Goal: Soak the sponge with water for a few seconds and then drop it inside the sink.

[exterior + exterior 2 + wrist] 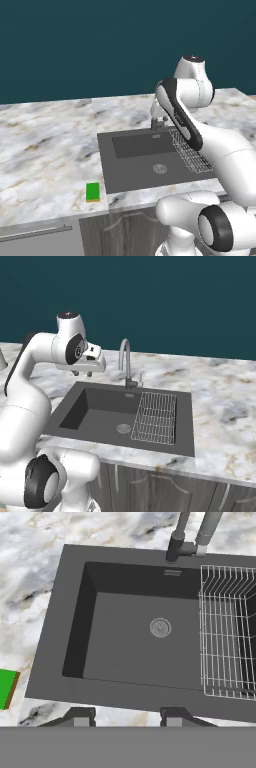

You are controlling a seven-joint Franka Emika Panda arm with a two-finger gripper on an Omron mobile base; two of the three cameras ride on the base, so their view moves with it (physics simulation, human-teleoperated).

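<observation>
Sponge (92, 191) green rectangular block, marble counter (45, 150)

Matt dark grey sink (70, 617) with metal drain (160, 627); thin white wire rack (227, 632); veined marble table (45, 150); smooth grey faucet (124, 361); wood-grain cabinet fronts (165, 488); green sponge (92, 192), matt.

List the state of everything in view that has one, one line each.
Sponge: flat on the counter left of the sink, not held.
Sink: dry, nothing in the basin.
Faucet: off, no stream.
Rack: empty, in the sink's right side.
Gripper: open, empty, above the sink.
</observation>
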